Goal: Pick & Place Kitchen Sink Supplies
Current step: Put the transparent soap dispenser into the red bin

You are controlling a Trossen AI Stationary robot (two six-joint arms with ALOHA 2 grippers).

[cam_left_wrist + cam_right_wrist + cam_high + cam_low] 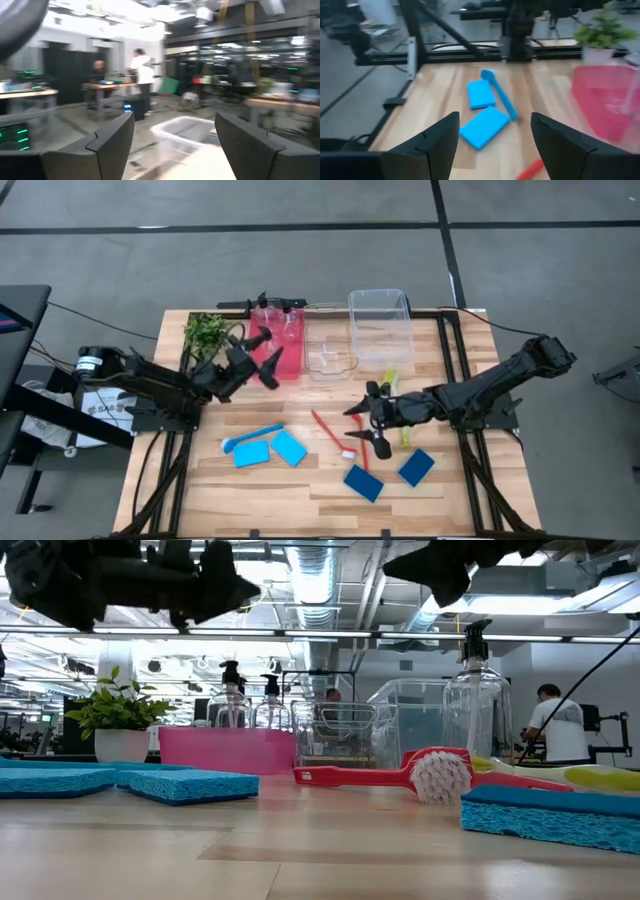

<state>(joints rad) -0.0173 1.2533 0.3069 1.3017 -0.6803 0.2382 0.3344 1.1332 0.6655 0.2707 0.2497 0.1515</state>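
Two light-blue sponges (250,454) (289,447) and a blue brush (252,437) lie flat near the table's left front. A red brush (333,432) lies at the centre, its white bristle head (440,775) toward the near edge. Two dark-blue sponges (363,482) (416,466) lie at the right front. A yellow-green brush (405,435) shows partly under my right arm. Pump bottles (285,320) stand in the pink bin (290,360); another (475,690) stands on the right. My left gripper (262,355) hangs open over the pink bin's left part. My right gripper (362,427) hangs open above the red brush.
A leafy plant (205,332) stands at the far left beside the pink bin. Two clear bins (380,320) (330,358) stand at the far centre. Bare wood lies along the near edge. People stand in the room beyond the table.
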